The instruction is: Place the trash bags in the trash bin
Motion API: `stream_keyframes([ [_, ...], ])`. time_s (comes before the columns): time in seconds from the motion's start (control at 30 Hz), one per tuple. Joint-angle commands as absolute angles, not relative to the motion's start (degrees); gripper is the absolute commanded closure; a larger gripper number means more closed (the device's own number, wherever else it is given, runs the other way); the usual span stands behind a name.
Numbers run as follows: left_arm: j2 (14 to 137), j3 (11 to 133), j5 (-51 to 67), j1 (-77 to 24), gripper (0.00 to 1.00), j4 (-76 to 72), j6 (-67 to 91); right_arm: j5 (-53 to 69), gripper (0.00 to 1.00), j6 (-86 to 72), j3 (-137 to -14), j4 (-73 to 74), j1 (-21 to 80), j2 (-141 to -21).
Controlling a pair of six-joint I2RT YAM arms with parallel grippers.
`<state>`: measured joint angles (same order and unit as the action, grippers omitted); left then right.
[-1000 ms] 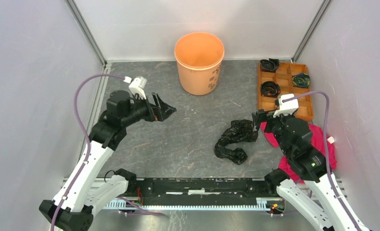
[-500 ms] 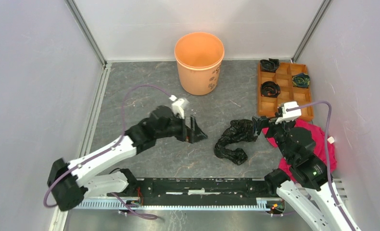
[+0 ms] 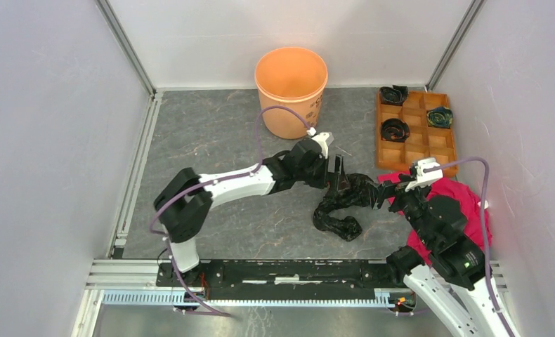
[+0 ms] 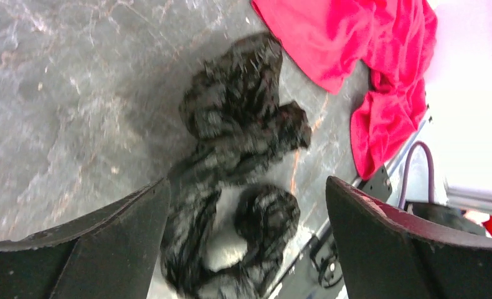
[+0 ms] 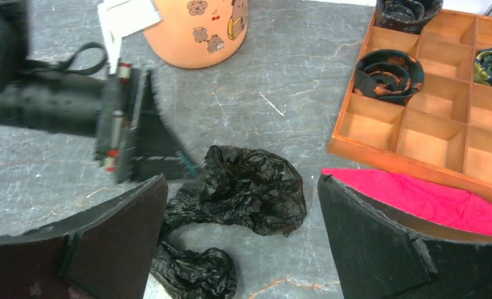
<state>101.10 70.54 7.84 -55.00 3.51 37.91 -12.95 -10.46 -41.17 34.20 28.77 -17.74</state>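
Observation:
The trash bag [image 3: 339, 205] is a crumpled rope of glossy black film lying on the grey table right of centre; it also shows in the left wrist view [image 4: 243, 124] and the right wrist view [image 5: 250, 187]. My left gripper [image 3: 339, 174] hangs open over the bag's upper left end, and in its own view [image 4: 246, 184] the jaws stand wide with the bag below them. My right gripper [image 3: 387, 188] is open just right of the bag, its jaws [image 5: 240, 179] framing the bag without touching it. The trash bin [image 3: 291, 91], an orange bucket, stands upright at the back [image 5: 197, 31].
An orange-brown compartment tray [image 3: 429, 144] at the back right holds small coiled black rolls [image 3: 395, 129]. A pink-red cloth [image 3: 464, 203] lies under my right arm beside the bag. The left arm stretches across the table's middle. Grey walls close in both sides.
My left arm has swung from the table's left side rightward to the bag's upper end. My right gripper has drifted slightly nearer. The bag has not moved.

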Motion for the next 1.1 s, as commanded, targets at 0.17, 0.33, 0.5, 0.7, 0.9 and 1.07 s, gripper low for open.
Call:
stream_keyframes([
  [0.17,115.28,82.49,10.37,-52.89,0.12,-1.18,39.94,-11.37,0.02,-12.63,-39.1,36.52,29.02,-15.81],
  [0.33,113.36,80.94,10.01,-50.51,0.56,-0.26,38.63,-9.74,0.02,-13.06,-37.27,35.39,29.04,-16.56],
  [0.5,107.05,77.03,15.75,-47.77,0.98,-1.69,38.29,-7.3,0.02,-13.97,-35.51,33.2,29.07,-18.31],
  [0.7,89.51,72.82,9.68,-47.26,0.98,9.9,27.3,-5.45,0.02,-14.76,-34.6,32.05,29.07,-20.58],
  [0.9,71.34,75.77,-1.56,-47.29,0.98,28.51,11.62,-2.3,0.02,-15.63,-32.34,27.75,29.08,-21.63],
  [1.07,66.88,78.88,8.81,-47.49,0.98,34.83,9.17,2.8,0.02,-16.16,-30.04,22.22,29.08,-23.74],
])
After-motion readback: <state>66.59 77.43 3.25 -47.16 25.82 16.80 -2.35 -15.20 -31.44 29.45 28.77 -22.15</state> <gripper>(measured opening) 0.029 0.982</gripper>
